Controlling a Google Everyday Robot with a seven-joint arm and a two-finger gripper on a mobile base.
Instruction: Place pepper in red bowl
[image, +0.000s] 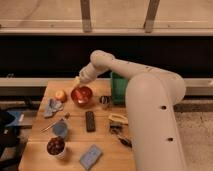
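The red bowl (81, 95) stands on the wooden table (102, 152) at the back, left of centre. My gripper (78, 85) hangs at the bowl's far-left rim, just above its opening, with the white arm (115, 67) reaching in from the right. I cannot make out the pepper as a separate shape. It is either hidden at the gripper or lost against the bowl's red inside.
A round orange fruit (60, 95) and blue cloth (52, 106) lie left of the bowl. A steel cup (105, 100) and green container (117, 89) stand to its right. A black block (90, 121), blue cup (60, 129), white cup of dark fruit (56, 146) and blue pad (91, 156) lie nearer.
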